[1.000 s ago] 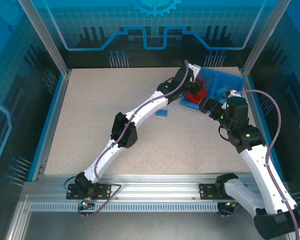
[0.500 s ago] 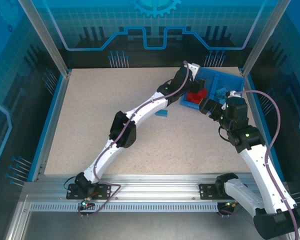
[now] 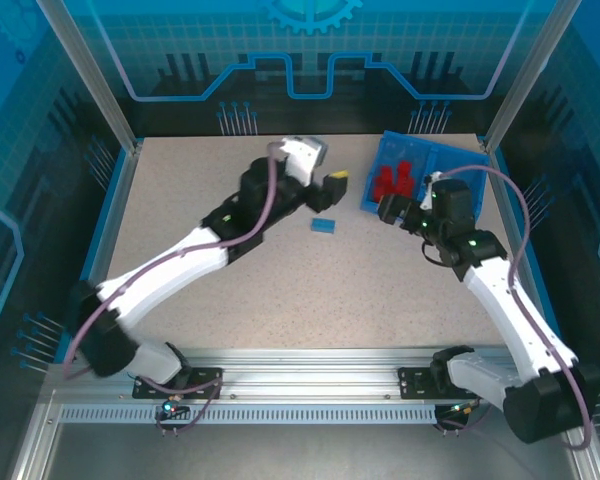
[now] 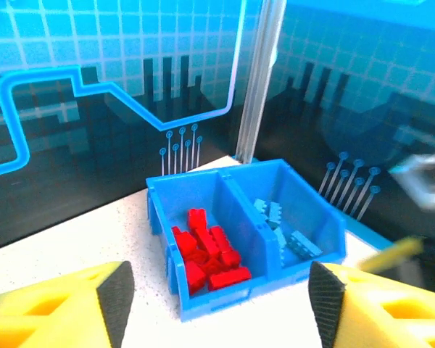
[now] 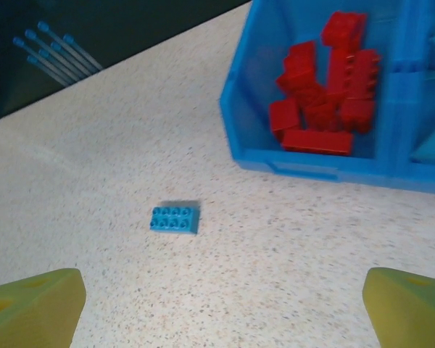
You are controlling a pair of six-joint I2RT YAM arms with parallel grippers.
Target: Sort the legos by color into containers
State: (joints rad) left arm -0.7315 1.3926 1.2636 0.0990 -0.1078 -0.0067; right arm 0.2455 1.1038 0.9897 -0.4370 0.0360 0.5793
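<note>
**Q:** What is the state of the left tool (image 4: 217,312)?

**A:** Open. Its two yellow fingers (image 4: 58,308) stand wide apart at the bottom corners of the left wrist view. Nothing is held between them. In the top view the tool hangs over the counter (image 3: 330,290), to the left of the tray (image 4: 225,299) and apart from it.

**Q:** And the right tool (image 5: 221,308)?

**A:** Also open. The fingers sit at the far lower corners of the right wrist view, with bare counter between them and no brick in the gap. In the top view the tool is near the tray's near left corner.

**Q:** Where are the sorted bricks?

**A:** The tray stands at the far right of the counter and is split by a middle wall.
- The red bricks (image 4: 206,254) lie piled in the left compartment.
- The light blue bricks (image 4: 290,232) lie in the right compartment. In the top view the right arm partly hides that compartment.

**Q:** Is any brick outside the tray?

**A:** Yes, one. A blue brick (image 5: 175,218) lies flat on the counter, studs up, touching nothing.
- It is to the left of the tray and clear of it.
- In the top view it sits nearer the arm bases than the left tool.
- It is to the left of the right tool.
</note>
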